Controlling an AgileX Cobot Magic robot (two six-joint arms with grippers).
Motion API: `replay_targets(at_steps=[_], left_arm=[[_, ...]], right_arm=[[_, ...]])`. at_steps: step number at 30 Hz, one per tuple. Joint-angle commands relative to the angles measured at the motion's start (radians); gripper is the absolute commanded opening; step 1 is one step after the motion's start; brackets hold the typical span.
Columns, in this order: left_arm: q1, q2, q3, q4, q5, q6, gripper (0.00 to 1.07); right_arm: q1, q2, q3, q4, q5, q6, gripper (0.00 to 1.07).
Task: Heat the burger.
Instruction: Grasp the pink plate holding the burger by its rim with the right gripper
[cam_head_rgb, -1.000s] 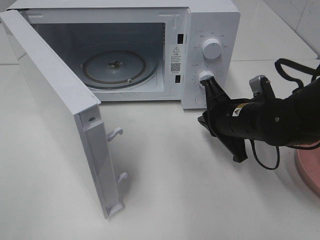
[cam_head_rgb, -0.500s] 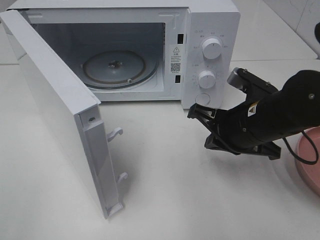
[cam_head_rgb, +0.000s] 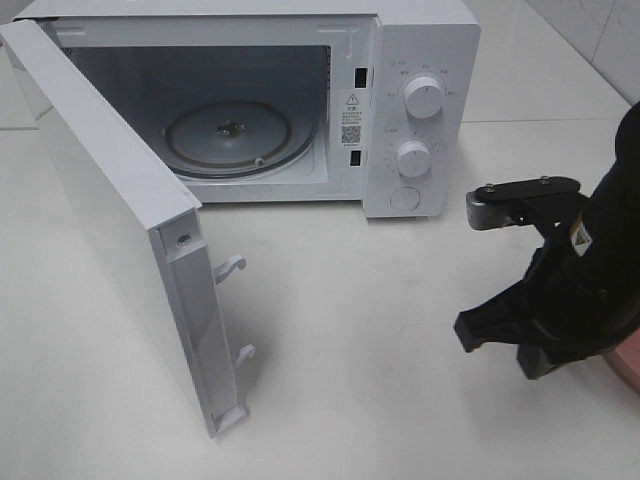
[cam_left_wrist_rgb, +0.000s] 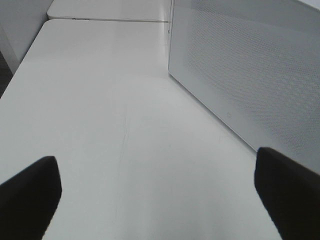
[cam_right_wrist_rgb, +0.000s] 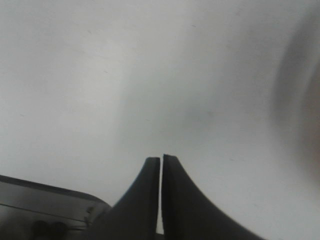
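The burger is out of view. The white microwave (cam_head_rgb: 420, 40) stands at the back with its door (cam_head_rgb: 110, 200) swung open to the left and an empty glass turntable (cam_head_rgb: 228, 135) inside. My right arm (cam_head_rgb: 570, 290) hangs over the table at the right, in front of the control panel and apart from it. In the right wrist view my right gripper (cam_right_wrist_rgb: 161, 159) is shut on nothing above bare table. My left gripper (cam_left_wrist_rgb: 155, 167) is open and empty, low over the table beside the door's outer face (cam_left_wrist_rgb: 250, 75); it does not show in the high view.
Two knobs (cam_head_rgb: 422, 98) and a round button (cam_head_rgb: 404, 198) sit on the microwave's panel. A sliver of a pink plate (cam_head_rgb: 632, 365) shows at the right edge, mostly behind my right arm. The open door juts far out over the table's left half.
My right gripper has left the microwave's lower knob and swung right and toward the table's front, turning as it went. The microwave and door have not moved.
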Motion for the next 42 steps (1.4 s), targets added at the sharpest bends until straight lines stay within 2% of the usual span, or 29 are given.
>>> replay_targets(at_steps=[1, 4, 6, 7, 9, 10, 12, 13, 14, 16, 26, 32, 34, 37, 38, 39, 40, 41, 42], left_arm=[[-0.004, -0.018, 0.002, -0.001, 0.001, 0.002, 0.98], [-0.004, -0.018, 0.002, -0.001, 0.001, 0.002, 0.98], [-0.004, -0.018, 0.002, 0.0, 0.001, 0.002, 0.98], [-0.004, -0.018, 0.002, 0.0, 0.001, 0.002, 0.98], [-0.004, -0.018, 0.002, 0.0, 0.001, 0.002, 0.98], [-0.004, -0.018, 0.002, 0.0, 0.001, 0.002, 0.98], [-0.004, -0.018, 0.002, 0.0, 0.001, 0.002, 0.98], [-0.004, -0.018, 0.002, 0.0, 0.001, 0.002, 0.98], [-0.004, -0.018, 0.002, 0.0, 0.001, 0.002, 0.98], [-0.004, -0.018, 0.002, 0.0, 0.001, 0.002, 0.98], [-0.004, -0.018, 0.002, 0.0, 0.001, 0.002, 0.98], [-0.004, -0.018, 0.002, 0.0, 0.001, 0.002, 0.98], [-0.004, -0.018, 0.002, 0.0, 0.001, 0.002, 0.98], [-0.004, -0.018, 0.002, 0.0, 0.001, 0.002, 0.98], [-0.004, -0.018, 0.002, 0.0, 0.001, 0.002, 0.98], [-0.004, -0.018, 0.002, 0.0, 0.001, 0.002, 0.98], [-0.004, -0.018, 0.002, 0.0, 0.001, 0.002, 0.98], [-0.004, -0.018, 0.002, 0.0, 0.001, 0.002, 0.98], [-0.004, -0.018, 0.002, 0.0, 0.001, 0.002, 0.98]], right_arm=[[-0.008, -0.018, -0.03, -0.089, 0.101, 0.008, 0.05], [-0.056, -0.024, -0.056, -0.085, 0.148, -0.04, 0.05], [-0.146, -0.031, -0.07, -0.042, 0.147, -0.127, 0.05], [-0.146, -0.031, -0.07, -0.042, 0.147, -0.127, 0.05], [-0.24, -0.033, -0.075, 0.01, 0.148, -0.23, 0.05], [-0.24, -0.033, -0.075, 0.01, 0.148, -0.23, 0.05], [-0.324, -0.033, -0.075, 0.068, 0.15, -0.309, 0.05], [-0.324, -0.033, -0.075, 0.068, 0.15, -0.309, 0.05], [-0.369, -0.033, -0.075, 0.107, 0.146, -0.341, 0.06], [-0.4, -0.033, -0.075, 0.137, 0.139, -0.366, 0.06], [-0.414, -0.033, -0.075, 0.138, 0.132, -0.389, 0.07], [-0.416, -0.033, -0.075, 0.098, 0.134, -0.384, 0.08], [-0.457, -0.033, -0.075, 0.095, 0.143, -0.381, 0.16], [-0.475, -0.033, -0.075, 0.104, 0.14, -0.381, 0.19], [-0.478, -0.033, -0.075, 0.111, 0.136, -0.383, 0.31], [-0.479, -0.033, -0.075, 0.121, 0.125, -0.393, 0.48], [-0.479, -0.032, -0.075, 0.12, 0.118, -0.392, 0.56], [-0.479, -0.032, -0.075, 0.12, 0.118, -0.392, 0.56], [-0.479, -0.032, -0.075, 0.112, 0.106, -0.384, 0.71]])
